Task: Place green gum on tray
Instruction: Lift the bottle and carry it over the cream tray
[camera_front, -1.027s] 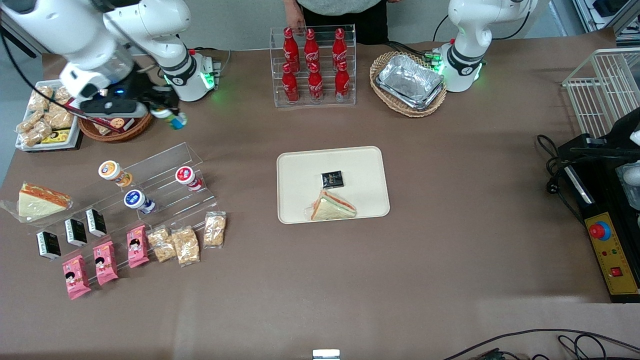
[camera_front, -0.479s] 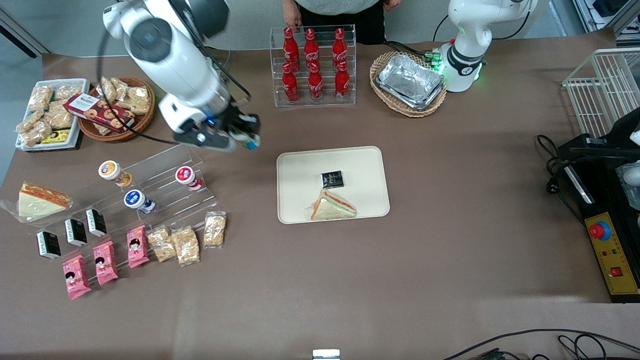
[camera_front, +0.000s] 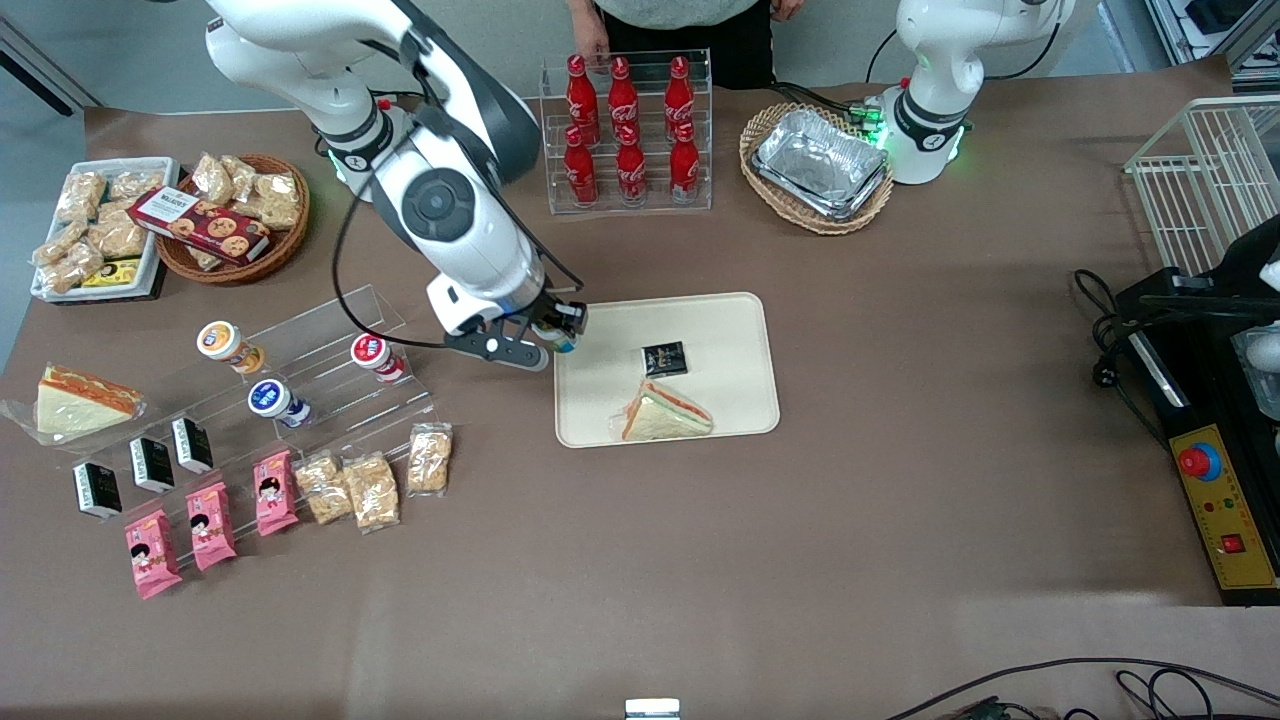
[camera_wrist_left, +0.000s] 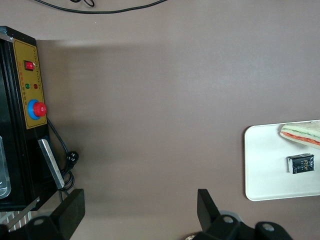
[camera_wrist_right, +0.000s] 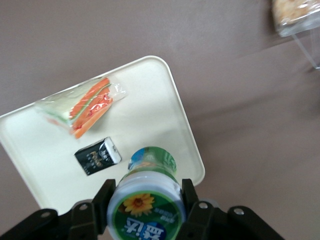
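Jaws grip green gum, seemingly upright, lid up.

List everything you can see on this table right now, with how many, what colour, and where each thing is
green gum: one, green lid, held in the gripper above the tray's edge
tray: one, beige, mid-table
sandwich: one, wrapped, on the tray
black packet: one, on the tray, farther from the front camera than the sandwich
cola bottles: six, red, in a clear rack
wicker basket: one, holding foil trays
gum bottles: three, orange, blue and red lids, on a clear stepped stand toward the working arm's end
pink packets: three, in front of the stand
control box: one, yellow panel, parked arm's end
gripper: one, black, shut on the gum over the tray's edge
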